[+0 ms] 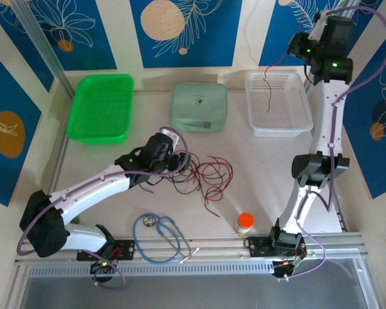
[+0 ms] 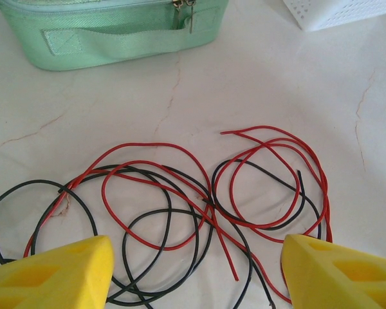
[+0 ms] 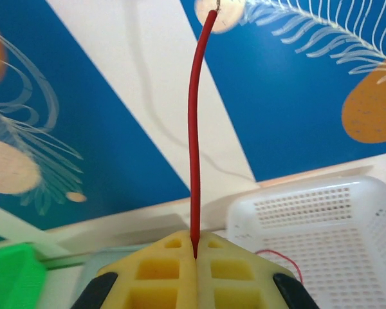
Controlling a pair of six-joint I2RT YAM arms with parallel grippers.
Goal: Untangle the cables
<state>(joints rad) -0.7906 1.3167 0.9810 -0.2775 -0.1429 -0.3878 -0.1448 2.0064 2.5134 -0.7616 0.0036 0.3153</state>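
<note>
A loose tangle of red and black cables (image 1: 206, 175) lies on the table's middle. My left gripper (image 1: 180, 164) hovers at its left side. In the left wrist view that gripper (image 2: 196, 277) is open, its yellow fingers (image 2: 58, 273) straddling overlapping red and black loops (image 2: 180, 206) without gripping any. My right gripper (image 1: 298, 45) is raised high at the back right. It (image 3: 195, 248) is shut on one red cable (image 3: 194, 129), whose short end sticks up past the fingers. The rest of that cable (image 1: 268, 90) hangs down into the white basket (image 1: 296, 119).
A green tray (image 1: 101, 106) sits back left and a mint zip pouch (image 1: 199, 106) back centre. The pouch (image 2: 116, 38) lies just beyond the tangle. A light-blue stethoscope (image 1: 159, 237) and an orange-capped bottle (image 1: 245, 223) stand near the front edge.
</note>
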